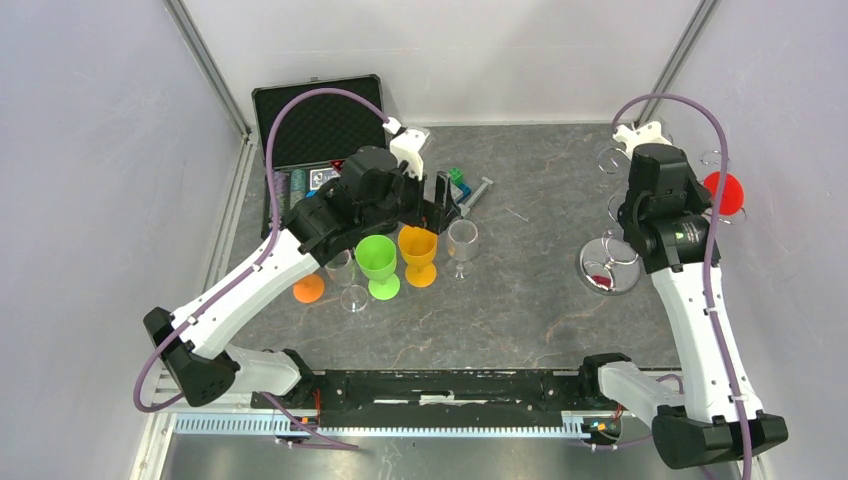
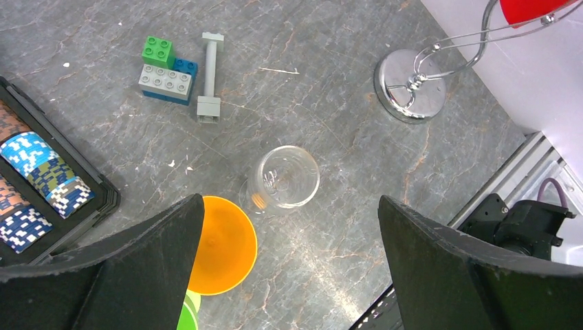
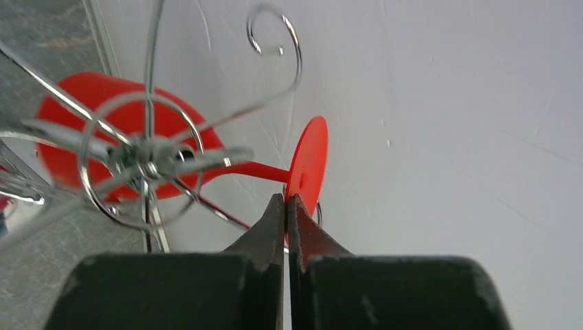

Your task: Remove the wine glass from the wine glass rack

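Observation:
The red wine glass [image 1: 722, 190] hangs upside down from a hook arm of the silver wine glass rack [image 1: 608, 268] at the right of the table. In the right wrist view its bowl [image 3: 69, 110] is behind the rack's wire hub [image 3: 148, 157] and its round foot [image 3: 307, 161] points toward me. My right gripper [image 3: 286, 199] is shut with its fingertips pinching the edge of that foot. My left gripper [image 2: 290, 206] is open and empty, hovering above a clear glass [image 2: 283, 177] and an orange cup [image 2: 221, 244].
Green [image 1: 377, 262], orange [image 1: 417, 253] and clear [image 1: 461, 243] glasses stand mid-left, with an orange foot [image 1: 308, 289] beside them. Toy bricks [image 2: 165, 72] and an open black case [image 1: 320, 125] of chips lie at the back left. The right wall is close behind the rack.

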`<state>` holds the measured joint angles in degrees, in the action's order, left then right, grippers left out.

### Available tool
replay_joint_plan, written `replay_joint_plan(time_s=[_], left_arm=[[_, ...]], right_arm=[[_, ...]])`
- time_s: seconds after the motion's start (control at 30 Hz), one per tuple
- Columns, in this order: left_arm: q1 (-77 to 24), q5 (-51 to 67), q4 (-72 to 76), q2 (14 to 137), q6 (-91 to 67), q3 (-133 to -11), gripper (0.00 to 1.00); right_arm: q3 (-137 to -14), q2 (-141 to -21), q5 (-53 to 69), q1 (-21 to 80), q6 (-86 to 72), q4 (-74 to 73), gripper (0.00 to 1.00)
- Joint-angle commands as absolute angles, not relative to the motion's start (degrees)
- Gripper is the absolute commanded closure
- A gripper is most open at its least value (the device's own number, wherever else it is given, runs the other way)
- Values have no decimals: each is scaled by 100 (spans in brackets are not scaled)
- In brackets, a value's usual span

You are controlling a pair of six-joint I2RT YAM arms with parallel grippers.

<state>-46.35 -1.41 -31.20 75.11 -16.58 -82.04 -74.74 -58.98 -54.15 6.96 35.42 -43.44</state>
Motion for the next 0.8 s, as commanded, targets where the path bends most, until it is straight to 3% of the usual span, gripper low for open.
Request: replay_joint_plan(time_s=[0.0,0.4,0.77], left_arm=[[-4590,-210,-3067,7524,-1714,-8448,0],[-4579,-219,-3067,7657,-1732,-8580,0],[-4580,-209,-3067,7639,-1742,-8574,0]], right_arm=[[-7781,-5912,-5224,812,3519,-3727,100],[-7223,-6195,-6255,810,4455,-2370,100],[-6896,-6220,-6327,492,5324,-1179,100]])
